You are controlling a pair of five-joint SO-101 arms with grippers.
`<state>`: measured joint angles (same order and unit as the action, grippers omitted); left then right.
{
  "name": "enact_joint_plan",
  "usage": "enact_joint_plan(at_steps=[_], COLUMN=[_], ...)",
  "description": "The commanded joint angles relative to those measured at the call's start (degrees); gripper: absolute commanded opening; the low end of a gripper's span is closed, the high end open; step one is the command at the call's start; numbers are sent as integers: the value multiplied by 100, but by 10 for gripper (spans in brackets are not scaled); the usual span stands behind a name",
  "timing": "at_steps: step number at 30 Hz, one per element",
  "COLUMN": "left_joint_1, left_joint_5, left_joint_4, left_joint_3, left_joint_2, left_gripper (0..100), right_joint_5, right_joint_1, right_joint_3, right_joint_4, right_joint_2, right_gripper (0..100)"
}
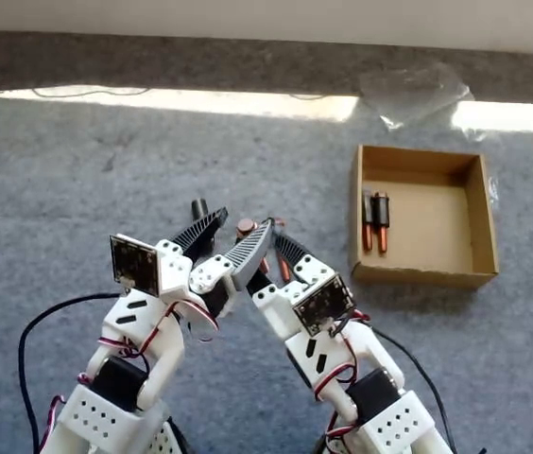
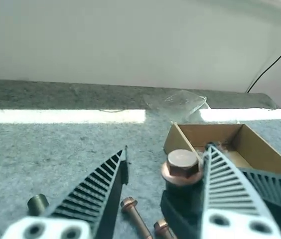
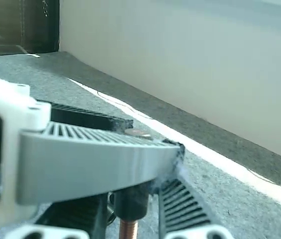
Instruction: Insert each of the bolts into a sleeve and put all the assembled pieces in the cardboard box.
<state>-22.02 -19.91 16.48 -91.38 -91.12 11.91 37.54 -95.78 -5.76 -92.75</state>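
A black sleeve [image 2: 176,190] is being gripped by the right tool [image 3: 133,196], whose fingers are closed on its sides so that it is being kept upright above the surface [image 1: 77,189]. A copper bolt [image 2: 182,167] is being carried in it, with the head on top and the shank tip showing below. The pair is judged seated, or nearly so. The left tool [image 2: 168,149] is being held wide open with nothing in it. Its fingers are straddling the bolt head, with the grey one just beside it, probably so the bolt is being left free. Whether that finger is touching the head cannot be told. Two assembled pieces [image 1: 381,222] are lying side by side in the cardboard box [image 1: 479,218], near one wall. Two loose bolts [image 2: 133,214] and a spare sleeve [image 1: 199,208] are waiting on the surface near the tools, being kept within reach for later pairs. The box trip for the held piece is judged not yet done.
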Motion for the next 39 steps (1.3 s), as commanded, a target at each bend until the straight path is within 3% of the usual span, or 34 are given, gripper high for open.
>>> enact_joint_plan(at_steps=[1, 27, 39], left_joint_1=[-48, -31, 2044], left_joint_5=[-9, -9, -35], left_joint_4=[18, 26, 26], left_joint_3=[75, 840, 971], left_joint_2=[-48, -57, -57], left_gripper=[232, 228, 201], right_joint_5=[-62, -44, -35], right_joint_1=[4, 4, 4], right_joint_3=[-699, -708, -716], right_joint_4=[57, 57, 57], right_joint_2=[-84, -84, -84], right_gripper=[5, 5, 5])
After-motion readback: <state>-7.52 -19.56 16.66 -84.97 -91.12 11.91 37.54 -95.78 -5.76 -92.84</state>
